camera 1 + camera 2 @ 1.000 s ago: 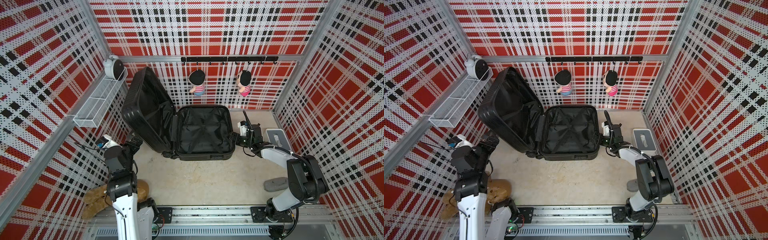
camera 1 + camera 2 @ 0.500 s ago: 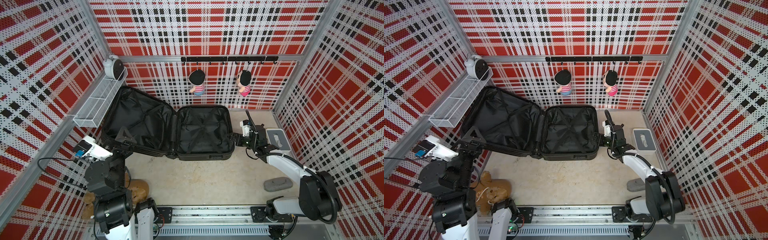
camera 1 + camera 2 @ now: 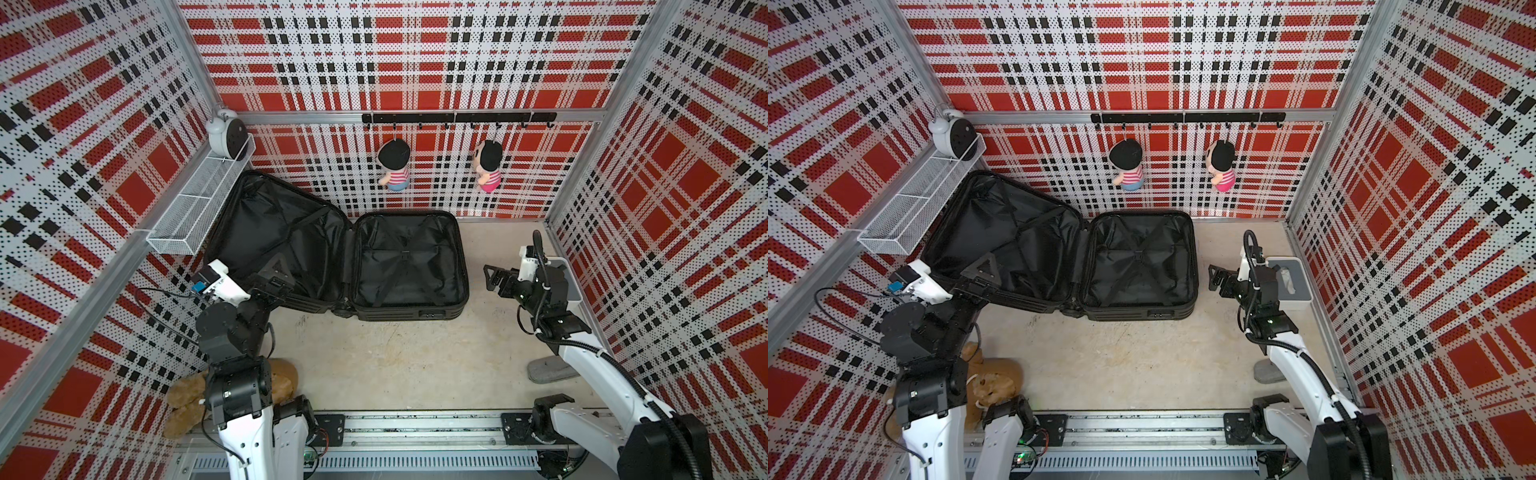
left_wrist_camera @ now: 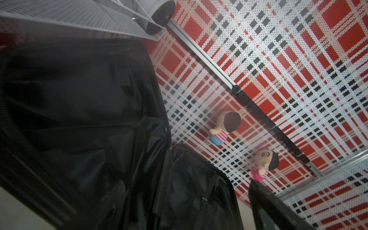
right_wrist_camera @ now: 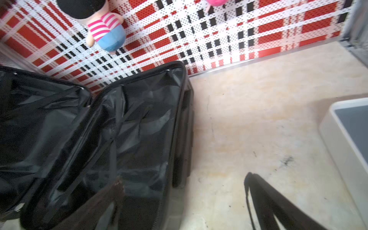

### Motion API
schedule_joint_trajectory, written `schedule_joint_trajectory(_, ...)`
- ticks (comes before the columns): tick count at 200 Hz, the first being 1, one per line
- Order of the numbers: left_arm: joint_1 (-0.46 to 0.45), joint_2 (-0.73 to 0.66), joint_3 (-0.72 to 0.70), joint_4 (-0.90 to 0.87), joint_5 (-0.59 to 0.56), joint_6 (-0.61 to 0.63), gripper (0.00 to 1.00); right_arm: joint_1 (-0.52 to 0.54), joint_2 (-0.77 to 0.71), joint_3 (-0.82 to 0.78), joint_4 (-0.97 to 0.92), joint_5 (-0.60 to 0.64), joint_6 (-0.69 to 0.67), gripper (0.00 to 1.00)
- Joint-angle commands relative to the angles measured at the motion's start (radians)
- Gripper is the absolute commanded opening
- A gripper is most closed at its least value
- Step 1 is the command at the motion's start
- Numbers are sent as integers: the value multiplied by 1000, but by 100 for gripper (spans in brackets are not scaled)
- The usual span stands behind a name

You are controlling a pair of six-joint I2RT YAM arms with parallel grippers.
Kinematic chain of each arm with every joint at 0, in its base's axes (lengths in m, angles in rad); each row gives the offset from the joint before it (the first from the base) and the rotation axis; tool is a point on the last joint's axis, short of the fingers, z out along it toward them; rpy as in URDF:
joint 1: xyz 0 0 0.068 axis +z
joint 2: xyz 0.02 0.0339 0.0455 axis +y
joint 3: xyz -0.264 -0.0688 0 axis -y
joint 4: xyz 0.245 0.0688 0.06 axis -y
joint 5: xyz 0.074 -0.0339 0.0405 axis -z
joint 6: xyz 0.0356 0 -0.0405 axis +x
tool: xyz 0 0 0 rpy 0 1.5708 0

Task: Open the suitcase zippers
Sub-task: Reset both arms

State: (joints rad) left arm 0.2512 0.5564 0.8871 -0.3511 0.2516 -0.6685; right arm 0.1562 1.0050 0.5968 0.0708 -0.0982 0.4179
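Since suitcase (image 3: pixel 409 266) lies splayed: zippers (image 3: pixel 407 215) look undone
Left tool (image 3: pixel 278 278): released, at tilted lid's near edge
Right tool (image 3: pixel 492 276): released, empty, beside base half's right wall

Black hard-shell suitcase (image 3: pixel 409 266), spread wide open on the worktop (image 3: pixel 399 357).
From my seat I see both halves splayed apart at the hinge, each showing crumpled black fabric lining crossed by straps. The right half lies flat on its shell, close to the back of the cell. The left half is tilted, with its outer edge raised toward the side wall (image 3: pixel 104 232). The zippers (image 3: pixel 409 213) show only as a thin dark track along the rounded rims, fully parted between the two halves. I can't make out the pulls.
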Motion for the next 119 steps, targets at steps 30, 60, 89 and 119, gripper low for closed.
schedule_joint_trajectory(30,-597,241,97,127,-522,55,98,-20,-19,-58,105,87,-58,100)
schedule_joint_trajectory(60,-832,395,110,194,-829,146,98,-21,-77,-168,265,124,-142,100)
schedule_joint_trajectory(89,-832,437,-31,361,-923,252,98,-23,-145,-267,410,206,-212,100)
schedule_joint_trajectory(119,-744,441,-255,581,-928,376,98,-28,-131,-332,522,265,-235,100)
